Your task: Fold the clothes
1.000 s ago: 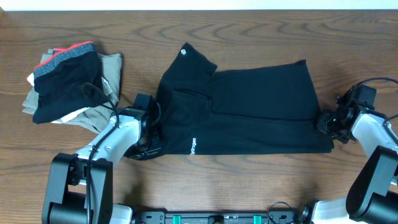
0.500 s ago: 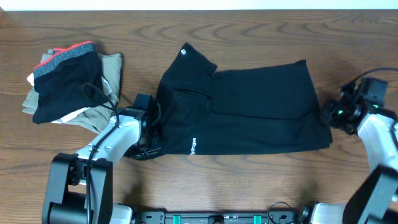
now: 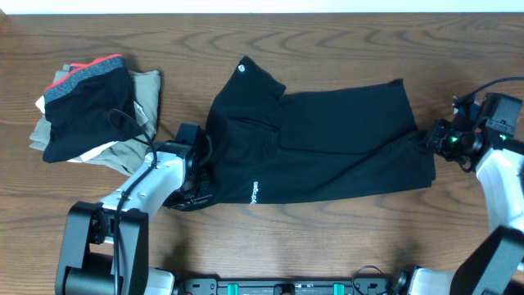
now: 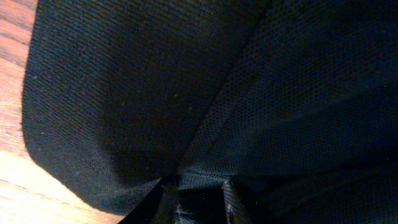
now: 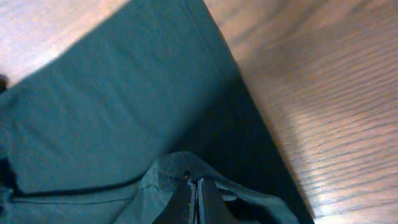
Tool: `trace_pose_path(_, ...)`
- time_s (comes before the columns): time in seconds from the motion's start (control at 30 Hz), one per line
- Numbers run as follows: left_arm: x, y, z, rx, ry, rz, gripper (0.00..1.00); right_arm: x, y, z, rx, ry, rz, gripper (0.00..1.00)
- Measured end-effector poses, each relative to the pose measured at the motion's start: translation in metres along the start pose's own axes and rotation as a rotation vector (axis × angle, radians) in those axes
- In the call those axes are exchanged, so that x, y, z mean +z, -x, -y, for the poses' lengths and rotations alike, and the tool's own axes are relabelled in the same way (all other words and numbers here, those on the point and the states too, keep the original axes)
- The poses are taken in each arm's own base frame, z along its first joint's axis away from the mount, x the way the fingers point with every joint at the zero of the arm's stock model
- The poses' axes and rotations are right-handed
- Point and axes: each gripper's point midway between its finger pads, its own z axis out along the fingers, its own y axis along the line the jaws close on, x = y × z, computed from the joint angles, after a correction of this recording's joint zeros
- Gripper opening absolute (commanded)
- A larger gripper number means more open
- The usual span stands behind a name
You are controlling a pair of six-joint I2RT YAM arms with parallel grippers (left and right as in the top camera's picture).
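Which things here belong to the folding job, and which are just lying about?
Job: black trousers; left gripper, part open at one end, and right gripper, pinching the other.
Lying about: black garment with grey band and red-orange trim; khaki garments under it.

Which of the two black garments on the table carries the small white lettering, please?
The long trousers spread mid-table, lettering near their front edge. The other garment, on the left pile, shows a grey band and red-orange trim.

white lettering (image 3: 254,192) on clothes (image 3: 327,139), reading "Hydrogen"
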Motion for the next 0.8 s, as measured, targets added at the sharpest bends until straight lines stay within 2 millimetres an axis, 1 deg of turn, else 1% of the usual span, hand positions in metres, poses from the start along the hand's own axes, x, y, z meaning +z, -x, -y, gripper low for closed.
trace_pose_path(0.03,0.000,0.000,0.000,0.000,0.000,0.000,0.29,0.004,-0.003,0.003,0.008,-0.006,-0.016,0.19)
trace_pose_path(0.1,0.000,0.000,0.000,0.000,0.000,0.000,0.29,0.014,-0.010,0.010,0.009,-0.031,-0.054,0.22)
trace_pose_path(0.2,0.000,0.000,0.000,0.000,0.000,0.000,0.29,0.019,-0.018,0.022,0.020,-0.085,-0.091,0.21)
trace_pose_path(0.3,0.000,0.000,0.000,0.000,0.000,0.000,0.29,0.019,-0.021,0.030,0.022,-0.130,-0.100,0.21)
trace_pose_path(0.47,0.000,0.000,0.000,0.000,0.000,0.000,0.29,0.017,-0.026,0.036,0.027,-0.164,-0.121,0.15)
trace_pose_path(0.53,0.000,0.000,0.000,0.000,0.000,0.000,0.29,0.016,-0.031,0.037,0.033,-0.172,-0.143,0.11)
trace_pose_path(0.6,0.000,0.000,0.000,0.000,-0.002,0.000,0.29,0.015,-0.037,0.038,0.038,-0.177,-0.164,0.10)
trace_pose_path(0.73,-0.001,0.000,0.000,-0.001,-0.006,0.005,0.36,0.016,-0.041,0.039,0.042,-0.180,-0.176,0.09)
trace_pose_path(0.8,-0.002,-0.001,-0.002,-0.003,-0.008,0.013,0.42,0.019,-0.048,0.041,0.044,-0.182,-0.185,0.10)
